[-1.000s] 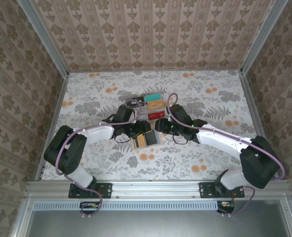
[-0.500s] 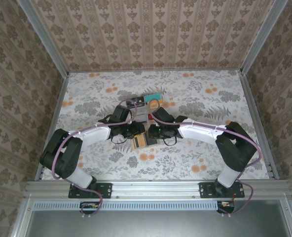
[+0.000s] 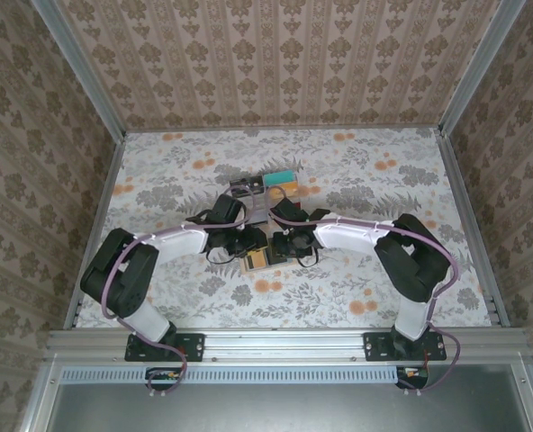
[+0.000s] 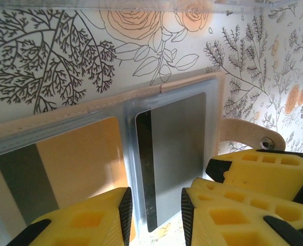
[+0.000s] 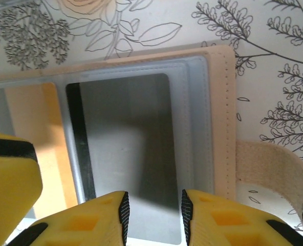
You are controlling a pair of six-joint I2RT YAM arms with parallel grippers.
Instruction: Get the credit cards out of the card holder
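both ajar, left gripper (image 4: 155, 218) and right gripper (image 5: 154, 218) crowd 1 grey card (image 5: 123, 148) beneath; i fear they collide, dragging the card holder (image 5: 222, 113).

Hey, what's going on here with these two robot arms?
An open tan card holder lies in the middle of the table, with a grey card and an orange card in its pockets. The left pincer and right pincer both stand partly open at the grey card's edge; nothing looks gripped yet.
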